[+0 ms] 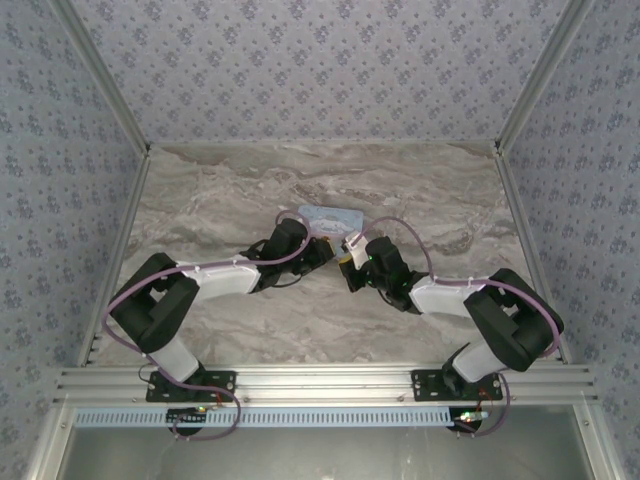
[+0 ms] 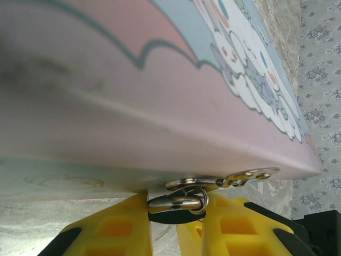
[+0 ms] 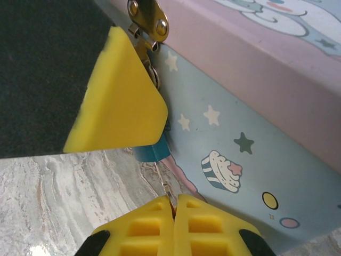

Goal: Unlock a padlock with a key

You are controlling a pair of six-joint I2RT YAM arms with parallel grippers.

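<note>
The teal-blue padlock (image 3: 152, 152) hangs from the metal hasp (image 3: 148, 18) on the front of the light-blue cartoon tin (image 3: 250, 144). My left gripper (image 2: 176, 214) is shut on the padlock, and its shiny shackle (image 2: 178, 202) shows between the yellow fingers (image 2: 114, 226). In the right wrist view one left finger (image 3: 122, 101) covers most of the lock body. My right gripper (image 3: 175, 201) is shut on the thin key (image 3: 169, 192), whose blade points up at the padlock's underside and reaches it. From above, the left gripper (image 1: 322, 252) and the right gripper (image 1: 349, 262) meet at the tin's near side.
The tin (image 1: 330, 216) lies on the marble table (image 1: 220, 190) near its middle. Patterned walls (image 1: 60, 150) enclose the table on the left, back and right. The hasp plate (image 2: 250, 175) sticks out under the lid edge.
</note>
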